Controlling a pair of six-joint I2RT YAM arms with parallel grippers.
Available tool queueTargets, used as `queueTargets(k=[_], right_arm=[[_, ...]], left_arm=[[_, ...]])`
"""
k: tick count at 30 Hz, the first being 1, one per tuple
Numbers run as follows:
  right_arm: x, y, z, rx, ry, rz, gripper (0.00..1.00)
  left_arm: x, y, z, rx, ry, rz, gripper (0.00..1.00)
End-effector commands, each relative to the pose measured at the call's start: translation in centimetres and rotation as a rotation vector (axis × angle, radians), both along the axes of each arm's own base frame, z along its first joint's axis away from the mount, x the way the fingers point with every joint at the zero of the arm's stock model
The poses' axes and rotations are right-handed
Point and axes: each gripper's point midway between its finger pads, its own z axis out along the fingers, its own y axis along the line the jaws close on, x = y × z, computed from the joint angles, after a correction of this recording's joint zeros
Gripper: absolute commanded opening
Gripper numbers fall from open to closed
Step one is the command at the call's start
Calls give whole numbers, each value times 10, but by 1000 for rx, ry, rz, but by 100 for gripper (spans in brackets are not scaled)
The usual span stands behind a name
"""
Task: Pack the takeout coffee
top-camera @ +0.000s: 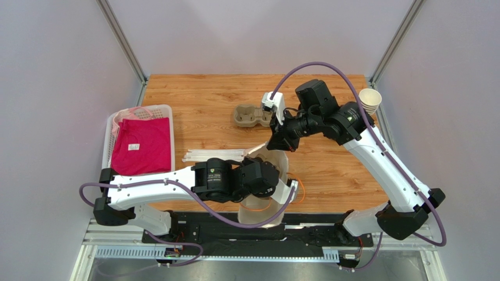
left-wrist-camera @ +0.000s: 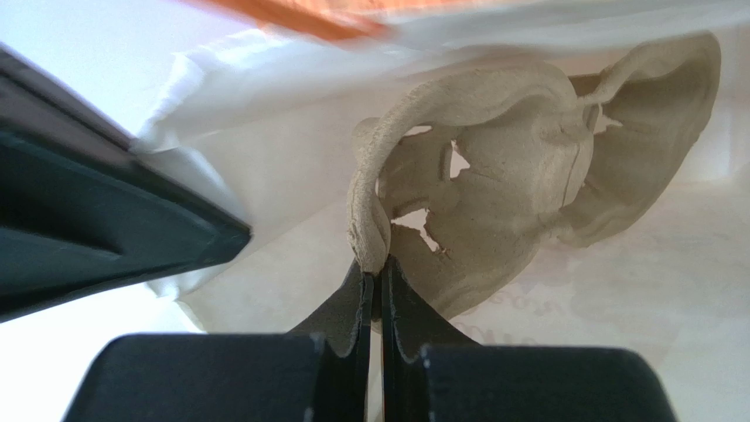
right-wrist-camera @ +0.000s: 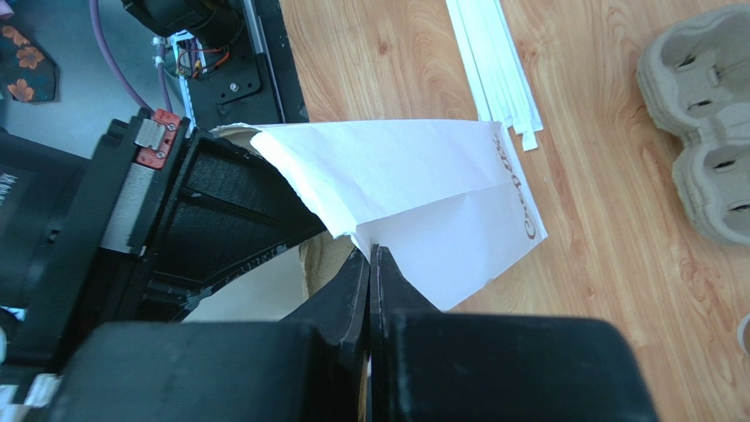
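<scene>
The takeout coffee is out of view in all three views. A white paper bag (top-camera: 278, 164) (right-wrist-camera: 422, 185) stands open at the near middle of the table. My right gripper (right-wrist-camera: 370, 255) (top-camera: 276, 144) is shut on the bag's upper rim and holds it up. My left gripper (left-wrist-camera: 377, 268) reaches down inside the bag (left-wrist-camera: 290, 167) and is shut on the rim of a grey pulp cup carrier (left-wrist-camera: 493, 176), which hangs tilted in the bag. In the top view the left fingers are hidden by the left wrist.
A second pulp cup carrier (top-camera: 253, 115) (right-wrist-camera: 704, 132) lies on the table beyond the bag. White wrapped straws (top-camera: 214, 155) (right-wrist-camera: 497, 61) lie left of it. A stack of cream cups (top-camera: 370, 100) sits far right. A white basket (top-camera: 164, 108) with pink cloth (top-camera: 141, 145) stands left.
</scene>
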Motion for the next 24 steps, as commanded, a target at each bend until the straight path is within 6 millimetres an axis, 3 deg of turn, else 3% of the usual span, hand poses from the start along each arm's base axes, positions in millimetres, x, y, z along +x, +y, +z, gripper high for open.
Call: queueTargets(k=[1,10,24], right_arm=[[-4,1,0,24,14,-9,0],[-3,3,-1,35,6,10,0],[2,8,1,51,-38,41,0]], left_arm=[[1,-1,-27,18,12,13,0],[11,-8,-40,-11,99,53,0],[14,-8,-76,28,176,38,3]])
